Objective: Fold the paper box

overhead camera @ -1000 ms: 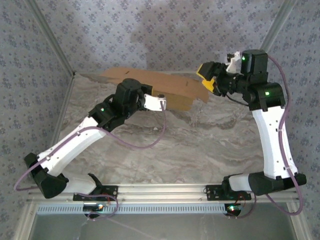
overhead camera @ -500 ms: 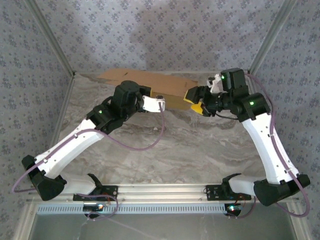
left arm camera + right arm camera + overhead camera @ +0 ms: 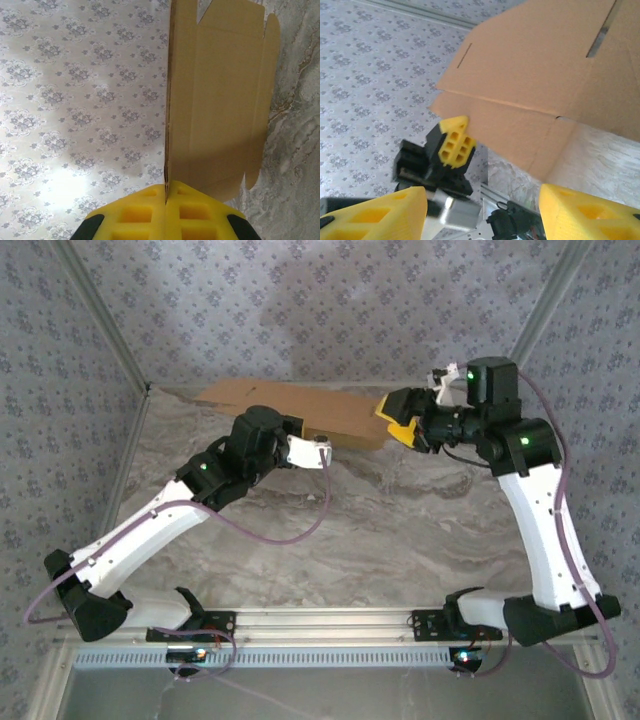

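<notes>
Both grippers sit at the paper box (image 3: 330, 410) in my overhead view, the left gripper (image 3: 298, 430) at its near edge and the right gripper (image 3: 400, 422) at its right end. From the left wrist, the jaws are pinched tight on the box's thin edge, its panel stretching straight ahead of them. From the right wrist, my fingers (image 3: 375, 212) stand well apart with nothing between, the box just ahead and above.
</notes>
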### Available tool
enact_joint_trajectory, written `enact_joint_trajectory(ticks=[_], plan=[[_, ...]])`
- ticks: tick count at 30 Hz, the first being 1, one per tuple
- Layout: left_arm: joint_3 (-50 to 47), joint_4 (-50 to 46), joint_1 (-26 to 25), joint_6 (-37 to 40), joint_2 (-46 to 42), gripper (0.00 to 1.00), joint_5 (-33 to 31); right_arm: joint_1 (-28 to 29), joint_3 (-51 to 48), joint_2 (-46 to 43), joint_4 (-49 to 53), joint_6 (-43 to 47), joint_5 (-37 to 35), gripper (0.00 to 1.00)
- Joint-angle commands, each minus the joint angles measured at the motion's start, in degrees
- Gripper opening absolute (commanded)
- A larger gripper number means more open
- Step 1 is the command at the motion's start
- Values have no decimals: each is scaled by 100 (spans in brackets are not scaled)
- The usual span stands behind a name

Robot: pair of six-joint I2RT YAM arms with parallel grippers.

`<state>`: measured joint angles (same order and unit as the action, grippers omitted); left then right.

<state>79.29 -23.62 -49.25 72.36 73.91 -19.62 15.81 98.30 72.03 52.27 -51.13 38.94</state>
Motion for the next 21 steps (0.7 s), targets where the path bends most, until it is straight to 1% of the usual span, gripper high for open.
enact_joint_trajectory(ticks=[1,3,5,10,17,21], plan=[[16,51,0,-125,-122,0,-14,-83,56,-90,471,323,34,61],[42,34,-4,-114,-131,0,-10,-215,93,-80,599,393,-220,61],[77,15,3,-117,-138,0,-19,-205,105,35,592,351,-255,60],[113,0,-10,-186,-183,0,-15,292,-105,187,593,264,-484,59],[105,-11,-50,-240,-166,0,-24,709,-676,127,78,-132,-398,60],[113,-22,-101,-350,-164,0,-28,731,-1251,-68,-381,-591,-178,60]])
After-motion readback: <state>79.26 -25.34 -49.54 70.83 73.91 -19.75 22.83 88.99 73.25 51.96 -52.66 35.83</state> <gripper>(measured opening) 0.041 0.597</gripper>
